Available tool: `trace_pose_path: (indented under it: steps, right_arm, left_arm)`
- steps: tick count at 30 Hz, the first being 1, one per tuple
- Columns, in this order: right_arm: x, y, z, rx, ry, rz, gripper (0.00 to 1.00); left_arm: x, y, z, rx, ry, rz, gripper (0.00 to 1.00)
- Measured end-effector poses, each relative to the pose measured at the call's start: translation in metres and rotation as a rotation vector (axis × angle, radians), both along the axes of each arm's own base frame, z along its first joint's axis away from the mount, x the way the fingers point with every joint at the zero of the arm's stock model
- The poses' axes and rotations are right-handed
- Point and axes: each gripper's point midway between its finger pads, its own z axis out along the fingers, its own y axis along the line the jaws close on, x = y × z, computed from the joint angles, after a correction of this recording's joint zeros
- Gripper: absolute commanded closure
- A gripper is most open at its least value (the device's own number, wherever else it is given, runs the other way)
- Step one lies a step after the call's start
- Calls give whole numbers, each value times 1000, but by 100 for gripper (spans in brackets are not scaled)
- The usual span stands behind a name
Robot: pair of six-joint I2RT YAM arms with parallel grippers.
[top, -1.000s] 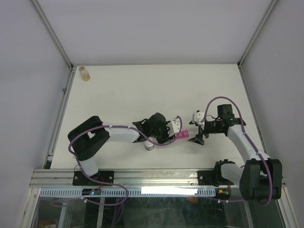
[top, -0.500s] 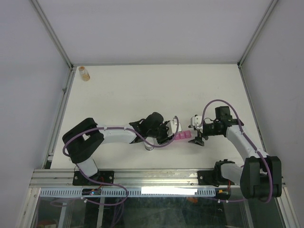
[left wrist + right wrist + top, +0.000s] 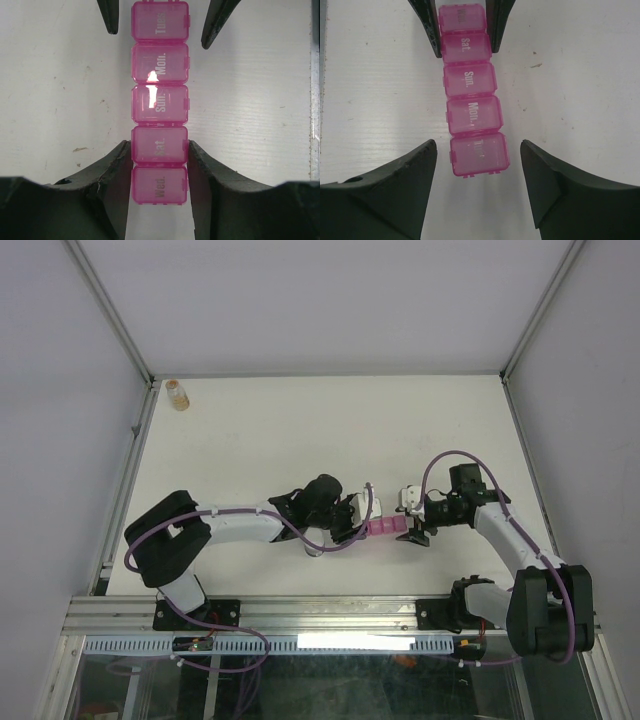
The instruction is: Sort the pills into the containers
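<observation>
Well, the pink organiser (image 3: 160, 105) is held just above the table (image 3: 55, 75), and its long axis runs straight from one gripper to the other. The left gripper (image 3: 160, 150) is clamped on it, one jaw on each long side, at the cell marked "Sat.". The right gripper (image 3: 478, 150) straddles the opposite end at "Tues.". Its jaws are apart with a gap on both sides, so it grips nothing. Along the strip I read Wed., Sat., Sun., Mon., Tues. All five compartments (image 3: 160, 65) look shut, and I can see no pills. I think the right gripper, being nearest the Tues. end, only needs to close there.
</observation>
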Motion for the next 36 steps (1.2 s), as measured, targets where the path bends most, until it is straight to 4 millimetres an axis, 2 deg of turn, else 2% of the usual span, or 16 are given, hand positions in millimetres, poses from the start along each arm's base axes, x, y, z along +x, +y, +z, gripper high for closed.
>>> trace_pose_path:
  steps: [10,19,24,32,33,36]
  right_arm:
    - [-2,0,-1,-3,9,2,46]
    - [-4,0,3,0,43,2,70]
    - [-3,2,7,6,108,-6,77]
    - [-2,5,10,16,284,-34,78]
    - [-2,5,10,16,299,-38,77]
    - [-3,5,10,17,329,-54,64]
  left_arm:
    - [-3,-1,2,-7,5,-13,84]
    - [-4,0,4,-8,6,-15,87]
    - [-4,1,7,-13,2,-13,87]
    - [-3,5,8,-13,-6,-10,88]
    - [-3,5,8,-14,-7,-10,88]
    - [-3,6,9,-13,-7,-11,88]
